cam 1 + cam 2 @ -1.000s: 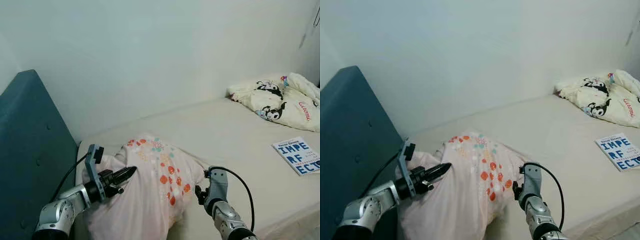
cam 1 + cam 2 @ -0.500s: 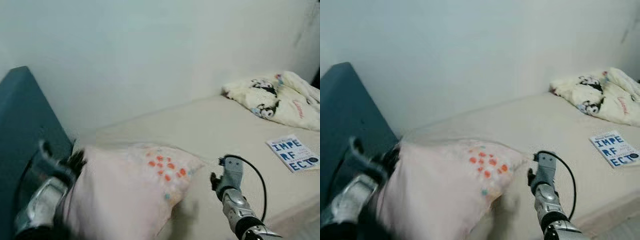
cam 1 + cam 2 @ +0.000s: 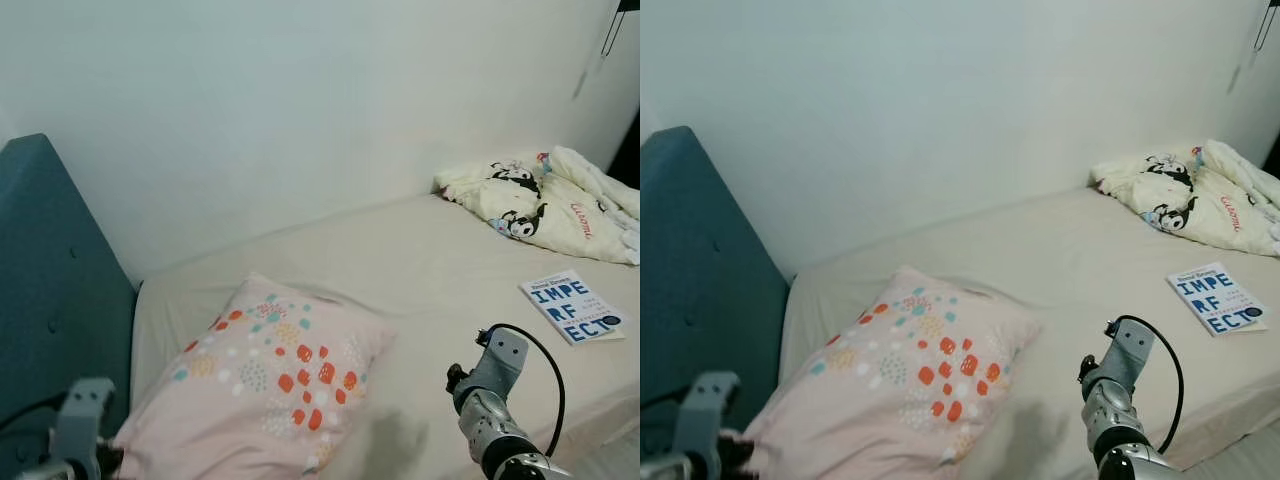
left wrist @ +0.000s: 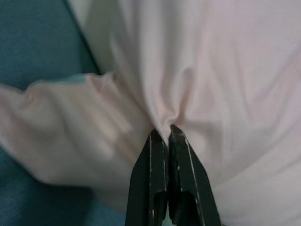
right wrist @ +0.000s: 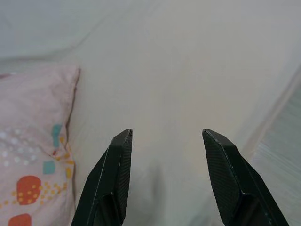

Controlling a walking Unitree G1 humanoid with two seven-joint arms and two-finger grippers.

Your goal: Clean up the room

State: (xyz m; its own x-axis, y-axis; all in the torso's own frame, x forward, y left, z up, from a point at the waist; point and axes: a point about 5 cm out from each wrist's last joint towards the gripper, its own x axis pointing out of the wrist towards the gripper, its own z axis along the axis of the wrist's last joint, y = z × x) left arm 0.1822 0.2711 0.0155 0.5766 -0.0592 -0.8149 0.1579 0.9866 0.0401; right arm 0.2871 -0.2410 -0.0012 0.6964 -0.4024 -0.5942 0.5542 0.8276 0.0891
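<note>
Pillow [image 3: 270, 385] lay at the bed's [image 3: 450, 270] head end beside the headboard [image 3: 50, 320]. Left gripper [image 4: 163, 136] pinched a fold of its fabric; right gripper [image 5: 165, 141] gaped wide above bare mattress.

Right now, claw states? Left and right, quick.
Left claw: shut on a fold of the pillow, near the headboard.
Right claw: open, holding nothing, over the bed.
</note>
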